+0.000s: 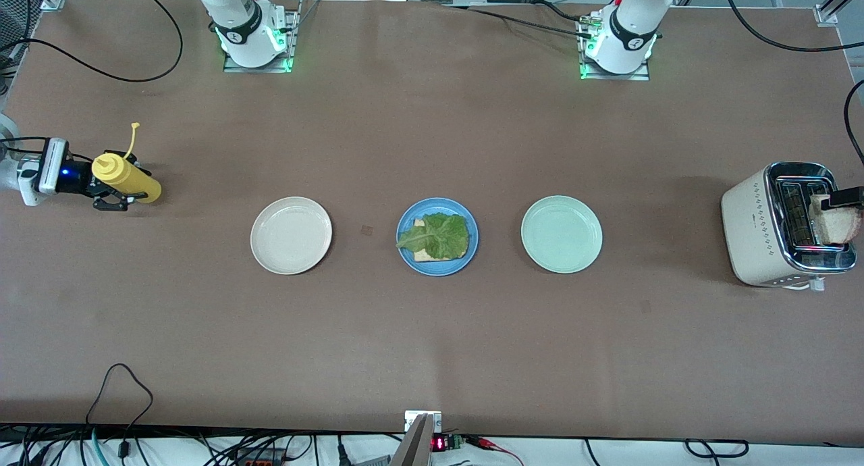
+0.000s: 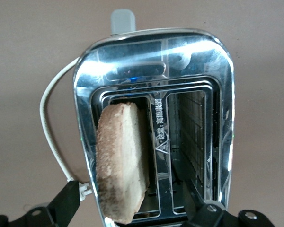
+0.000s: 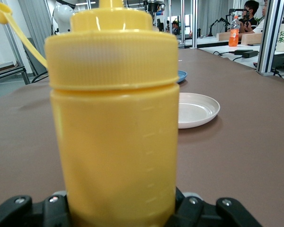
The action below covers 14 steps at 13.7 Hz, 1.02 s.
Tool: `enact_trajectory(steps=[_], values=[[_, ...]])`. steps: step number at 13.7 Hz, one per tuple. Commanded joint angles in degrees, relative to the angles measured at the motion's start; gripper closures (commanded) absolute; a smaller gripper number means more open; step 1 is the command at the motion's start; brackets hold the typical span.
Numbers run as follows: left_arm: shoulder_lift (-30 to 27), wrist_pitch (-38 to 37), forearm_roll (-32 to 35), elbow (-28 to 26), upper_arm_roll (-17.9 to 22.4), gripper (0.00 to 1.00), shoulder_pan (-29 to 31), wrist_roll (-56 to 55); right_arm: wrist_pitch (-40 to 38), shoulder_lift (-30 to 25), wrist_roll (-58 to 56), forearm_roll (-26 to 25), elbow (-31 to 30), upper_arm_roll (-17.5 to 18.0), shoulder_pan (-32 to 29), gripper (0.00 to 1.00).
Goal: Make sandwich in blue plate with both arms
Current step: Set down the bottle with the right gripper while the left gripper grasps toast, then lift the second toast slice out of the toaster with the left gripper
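The blue plate (image 1: 437, 264) sits mid-table between two other plates. It holds one bread slice (image 1: 423, 254) with a crinkled green lettuce leaf (image 1: 439, 235) on top. A second bread slice (image 1: 835, 223) stands tilted in a slot of the toaster (image 1: 749, 233) at the left arm's end. In the left wrist view this slice (image 2: 123, 161) lies between my left gripper's (image 2: 132, 198) spread fingers (image 2: 66, 203), which do not touch it. My left gripper (image 1: 844, 199) is over the toaster. My right gripper (image 1: 115, 197) is shut on a yellow squeeze bottle (image 1: 125, 177) at the right arm's end.
A cream-white plate (image 1: 291, 235) lies beside the blue plate toward the right arm's end, and a pale mint-green plate (image 1: 561, 234) toward the left arm's end. The right wrist view shows the bottle (image 3: 116, 123) close up and the cream plate (image 3: 199, 109). The toaster's white cord (image 2: 49, 137) trails beside it.
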Motion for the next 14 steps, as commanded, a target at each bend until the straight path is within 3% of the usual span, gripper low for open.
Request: enact_trajectory(steps=[1,7,10,11,14], values=[[1.0,-0.6,-1.3,1.9,-0.3,0.3,0.5,1.5,-1.6,2.6,-0.3,0.8,2.4,1.2,-1.7,1.0],[2.1,-0.6,-1.7,2.0,-0.4,0.53,1.2,1.6,-1.3,4.5,-0.3,0.7,2.5,1.2,-2.1,0.96],[1.4,-1.0,-1.5,2.1,-0.7,0.82,1.2,1.6,-1.2,5.9,-0.3,0.8,2.8,1.2,-2.3,0.92],[1.4,-1.4,-1.5,3.0,-0.8,0.88,1.2,1.7,-1.2,5.9,-0.2,0.8,2.8,1.2,-2.4,0.84],[1.4,-6.2,-1.5,7.7,-0.9,0.98,0.9,4.6,-1.2,6.5,0.2,0.8,2.8,1.2,-2.4,0.3]])
